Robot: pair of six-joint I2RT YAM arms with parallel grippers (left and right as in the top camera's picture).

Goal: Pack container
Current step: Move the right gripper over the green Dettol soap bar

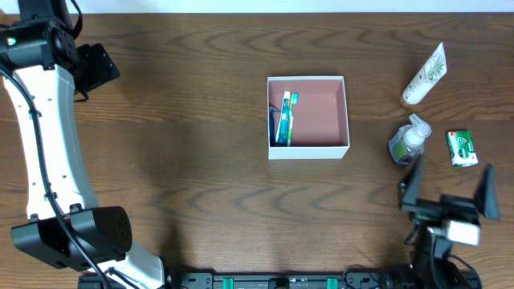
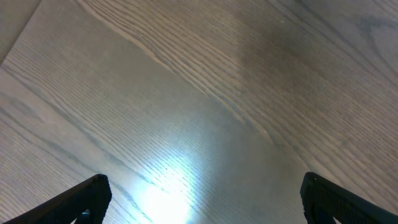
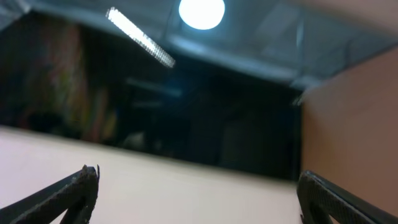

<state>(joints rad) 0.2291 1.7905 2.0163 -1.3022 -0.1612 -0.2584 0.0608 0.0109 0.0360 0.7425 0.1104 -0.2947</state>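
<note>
Container [image 1: 321,112]: mid-table, a bit toward R arm's side, square to table [image 1: 185,160] edges, top open. Inside: toothbrush pack [image 1: 284,118] lying along the wall on L arm's side; rest of pink floor bare.

Outside, on R arm's side, well apart from container:
- tube [image 1: 424,75], lying at a tilt, toward far edge
- pump bottle [image 1: 409,140], nearer the robot than the tube
- green packet [image 1: 461,148], just beside bottle; not touching

Right gripper [image 1: 448,191]: high above table, on robot's side of bottle. Fingers spread wide, nothing between. R wrist cam is blurred and aimed up at a ceiling lamp [image 3: 201,12]; fingertips sit at the frame corners.

Left gripper [image 2: 205,194]: overhead puts L arm at the far corner on its own side, well apart from container. L wrist cam shows fingers spread wide over bare wood, nothing held.
</note>
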